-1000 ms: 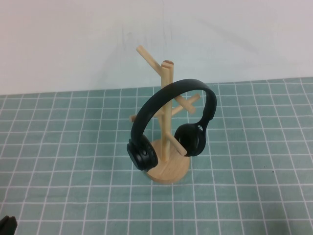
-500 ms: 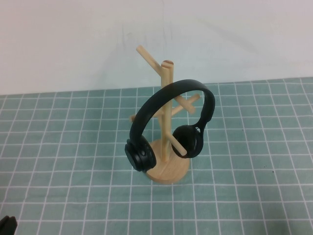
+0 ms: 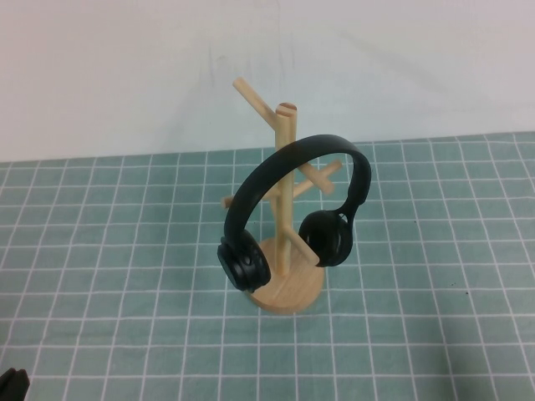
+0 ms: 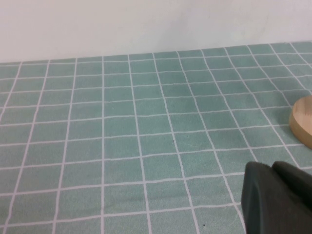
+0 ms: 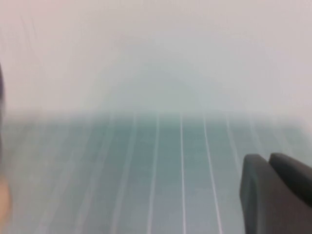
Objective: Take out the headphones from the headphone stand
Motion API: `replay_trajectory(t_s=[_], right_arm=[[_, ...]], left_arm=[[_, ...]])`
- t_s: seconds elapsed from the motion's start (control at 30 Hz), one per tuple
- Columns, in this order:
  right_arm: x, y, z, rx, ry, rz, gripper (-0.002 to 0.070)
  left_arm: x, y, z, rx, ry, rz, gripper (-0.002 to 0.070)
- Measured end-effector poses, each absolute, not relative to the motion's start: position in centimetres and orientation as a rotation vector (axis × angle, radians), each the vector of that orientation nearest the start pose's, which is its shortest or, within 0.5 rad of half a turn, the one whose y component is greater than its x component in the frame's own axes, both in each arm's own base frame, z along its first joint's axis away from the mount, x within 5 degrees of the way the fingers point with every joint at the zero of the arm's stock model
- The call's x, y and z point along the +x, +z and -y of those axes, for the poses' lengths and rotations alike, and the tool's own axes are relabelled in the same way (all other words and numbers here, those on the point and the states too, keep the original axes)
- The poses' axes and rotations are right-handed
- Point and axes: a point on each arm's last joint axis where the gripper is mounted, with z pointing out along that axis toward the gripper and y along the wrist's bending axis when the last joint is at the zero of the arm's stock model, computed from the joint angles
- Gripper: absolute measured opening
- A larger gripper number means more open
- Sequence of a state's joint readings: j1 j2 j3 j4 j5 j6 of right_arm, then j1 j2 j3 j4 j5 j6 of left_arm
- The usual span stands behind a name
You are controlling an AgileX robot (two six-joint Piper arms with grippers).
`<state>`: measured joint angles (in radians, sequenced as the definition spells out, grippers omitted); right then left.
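So the headphones [image 3: 292,209] are hung on the headphone stand [image 3: 286,242] near the middle of the green gridded mat [image 3: 109,276], with the thin headband looped over the upright pole and caught on one of the angled pegs, which is probably why they stay up at all: the band is carried by the wood while the two ear cups dangle low on either side of the pole, just above the round disc base. One cup is seen at about 7 o'clock from the pole, the other at about 4 o'clock. Nothing that counts as a container is in view, so nothing can be said to be held inside anything; the stand is the only carrier here. The left gripper [image 3: 12,383] is parked at the 7 o'clock corner of the high view, well apart from the stand, and whether it's spread or closed can't be told. The right gripper [image 5: 275,192] is only glimpsed in its own wrist view, over the mat, and its state can't be told either. The task looks not yet started.
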<state>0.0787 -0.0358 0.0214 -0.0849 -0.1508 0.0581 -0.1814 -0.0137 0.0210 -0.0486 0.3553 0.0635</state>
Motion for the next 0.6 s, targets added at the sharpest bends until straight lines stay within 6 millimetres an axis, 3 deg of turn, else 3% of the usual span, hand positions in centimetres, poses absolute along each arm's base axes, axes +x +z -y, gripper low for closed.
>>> replay_trajectory(t_s=[0.17,0.43,0.6], right_arm=[[3.8,25.0,-0.7,-0.082,0.078,-0.966,-0.0003],[2.9,26.2,-0.5,-0.056,0.095,-0.810,-0.0003],[0.9,28.3,-0.2,-0.013,0.161,-0.531,-0.0003]], left_arm=[[5.2,17.5,1.1,0.196,-0.130,-1.837,-0.0006],[5.2,17.5,1.1,0.196,-0.130,-1.837,-0.0006],[5.2,17.5,1.1,0.196,-0.130,-1.837,-0.0006]])
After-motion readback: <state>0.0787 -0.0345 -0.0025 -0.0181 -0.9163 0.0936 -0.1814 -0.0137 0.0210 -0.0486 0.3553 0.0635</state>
